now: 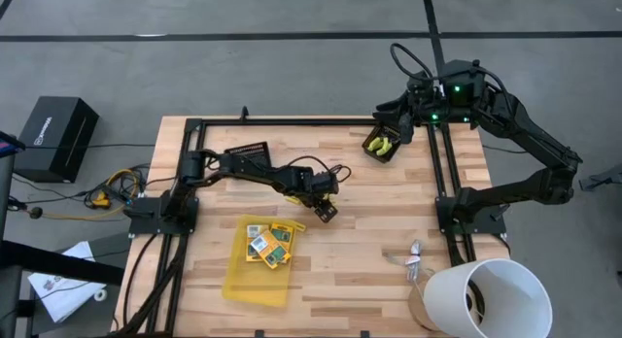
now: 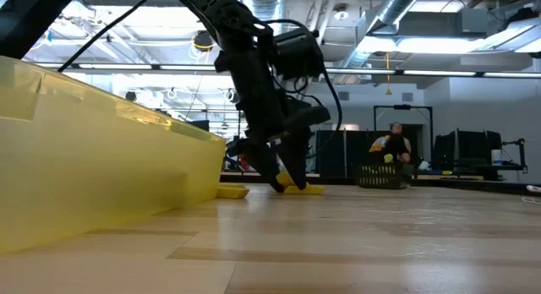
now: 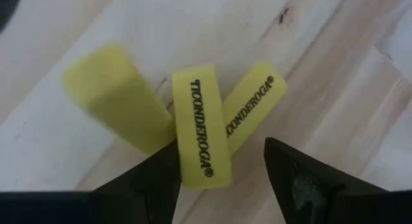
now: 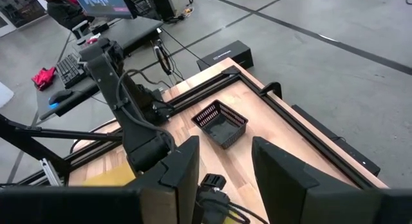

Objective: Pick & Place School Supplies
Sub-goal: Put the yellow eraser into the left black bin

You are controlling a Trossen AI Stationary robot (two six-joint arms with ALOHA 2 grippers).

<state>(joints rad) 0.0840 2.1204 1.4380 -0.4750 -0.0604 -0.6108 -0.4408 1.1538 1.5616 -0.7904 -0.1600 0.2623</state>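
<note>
Three short yellow sticks (image 3: 201, 134) lie fanned on the wood just right of the translucent yellow tray (image 1: 255, 270); they also show in the low view as sticks (image 2: 306, 189). My left gripper (image 3: 222, 176) (image 1: 326, 208) is open and points down, its fingers on either side of the middle stick's near end. Several printed boxes (image 1: 269, 244) lie in the tray. My right gripper (image 4: 225, 163) (image 1: 400, 124) is partly open and hovers by the table's far right over a black basket (image 1: 381, 144) that holds yellow-green tools. My left gripper comes down from above around the near end of the middle stick (image 3: 205, 169), which lies on top of the other two. One finger (image 3: 158, 179) stands right against the stick's side; I cannot tell whether it touches. The other finger (image 3: 293, 176) is clear of it.
An empty black basket (image 1: 251, 153) (image 4: 222, 124) sits at the far left of the table. Silvery clips (image 1: 416, 260) lie near the right front, beside a large white bucket (image 1: 491, 297). Black frame rails run along both sides. A person (image 2: 393, 144) sits far behind.
</note>
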